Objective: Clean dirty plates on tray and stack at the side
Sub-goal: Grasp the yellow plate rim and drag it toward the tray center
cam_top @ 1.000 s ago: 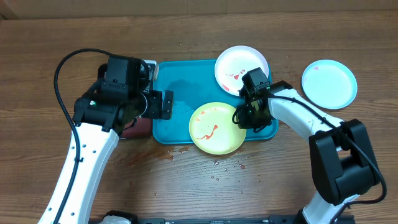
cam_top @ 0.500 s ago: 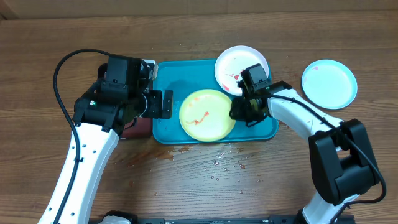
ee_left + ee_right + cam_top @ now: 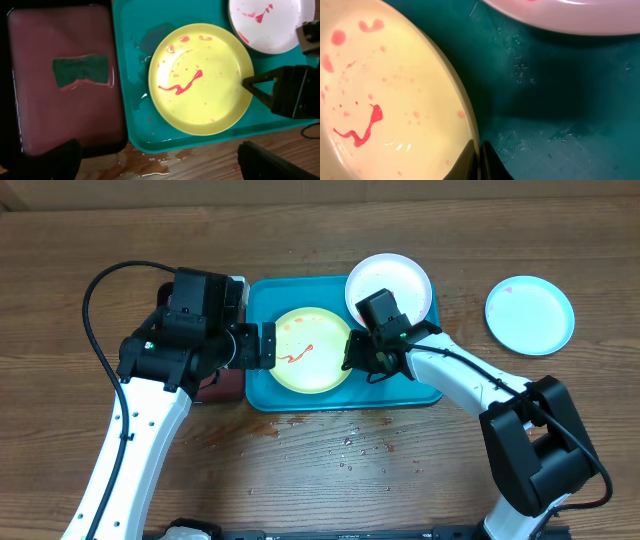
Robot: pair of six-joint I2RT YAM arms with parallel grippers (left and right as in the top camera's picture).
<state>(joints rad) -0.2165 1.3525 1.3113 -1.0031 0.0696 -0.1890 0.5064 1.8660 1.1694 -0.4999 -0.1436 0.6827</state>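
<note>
The lime green plate (image 3: 310,350) (image 3: 200,77) (image 3: 385,90), streaked with red sauce, lies in the middle of the turquoise tray (image 3: 262,390) (image 3: 131,75) (image 3: 560,100). My right gripper (image 3: 352,350) (image 3: 248,81) (image 3: 479,160) is shut on its right rim. The white plate (image 3: 395,275) (image 3: 270,22) (image 3: 560,15), also smeared red, rests on the tray's far right corner. A light blue plate (image 3: 530,315) sits on the table off to the right. My left gripper (image 3: 268,347) (image 3: 160,165) hangs open by the green plate's left edge, holding nothing.
A black tray (image 3: 225,385) (image 3: 60,120) of reddish liquid with a green sponge (image 3: 82,70) in it sits left of the turquoise tray, mostly under my left arm. Water drops and a reddish smear (image 3: 340,445) (image 3: 200,157) wet the wood in front of the tray.
My right gripper has dragged the green plate left and back, from the tray's front edge to its middle. The left arm has not moved.
</note>
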